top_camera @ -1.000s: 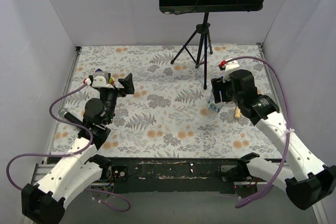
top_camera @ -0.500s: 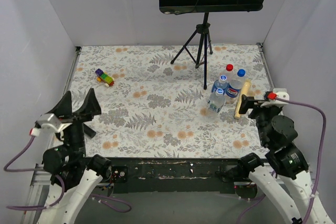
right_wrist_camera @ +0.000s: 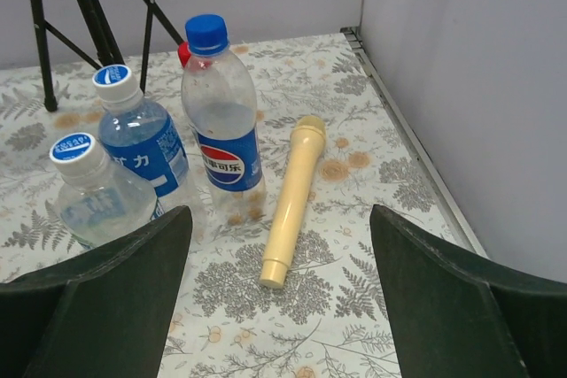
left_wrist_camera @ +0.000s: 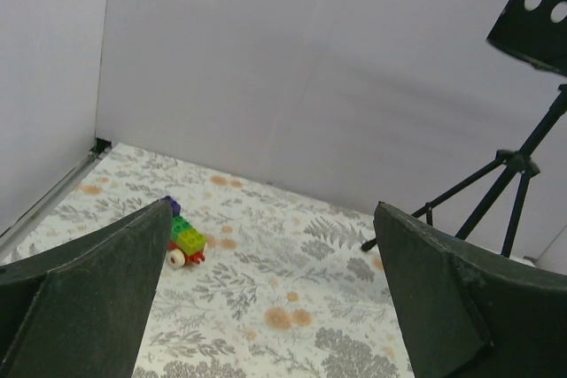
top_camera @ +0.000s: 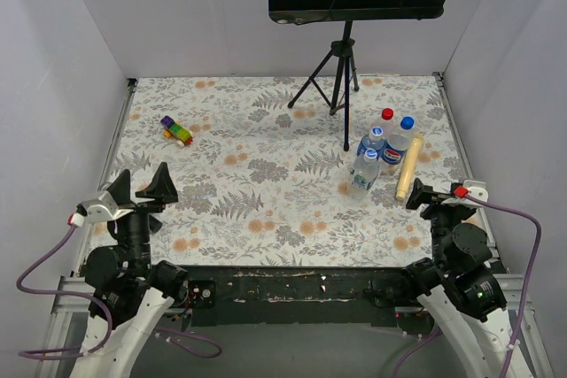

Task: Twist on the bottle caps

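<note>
Three clear, blue-labelled bottles (right_wrist_camera: 142,143) stand upright, clustered on the desk's right side, one wearing a blue cap (right_wrist_camera: 206,32), two whitish caps (right_wrist_camera: 112,77), with a red cap (right_wrist_camera: 183,52) just behind.

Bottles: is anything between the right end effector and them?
Yes. The tan stick lies flat on the cloth just right of the bottles, on the side facing the open right end effector. It is low, so coming in above it would likely clear it. Nothing else visible stands between them.
</note>
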`<move>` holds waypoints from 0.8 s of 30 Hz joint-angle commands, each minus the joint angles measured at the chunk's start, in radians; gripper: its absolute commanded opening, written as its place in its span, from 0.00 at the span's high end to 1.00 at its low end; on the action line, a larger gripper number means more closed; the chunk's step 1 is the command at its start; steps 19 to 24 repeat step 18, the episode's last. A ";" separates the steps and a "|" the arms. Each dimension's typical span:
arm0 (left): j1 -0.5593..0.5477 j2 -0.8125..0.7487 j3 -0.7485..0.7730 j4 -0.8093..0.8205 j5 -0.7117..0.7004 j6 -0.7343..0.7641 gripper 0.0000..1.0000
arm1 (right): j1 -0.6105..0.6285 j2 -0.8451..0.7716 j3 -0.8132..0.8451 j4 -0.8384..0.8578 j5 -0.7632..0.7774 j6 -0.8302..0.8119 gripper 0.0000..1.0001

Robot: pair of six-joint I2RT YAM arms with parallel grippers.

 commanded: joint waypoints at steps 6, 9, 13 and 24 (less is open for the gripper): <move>0.001 -0.102 -0.071 -0.032 -0.003 -0.043 0.02 | -0.004 -0.198 -0.014 0.022 0.028 0.035 0.11; 0.001 -0.102 -0.074 -0.043 -0.003 -0.053 0.02 | -0.005 -0.200 -0.013 0.013 0.048 0.039 0.12; 0.001 -0.103 -0.070 -0.061 -0.007 -0.056 0.02 | -0.004 -0.201 -0.020 0.032 0.047 0.027 0.11; 0.003 -0.103 -0.065 -0.074 -0.012 -0.060 0.02 | -0.004 -0.200 -0.025 0.041 0.047 0.023 0.11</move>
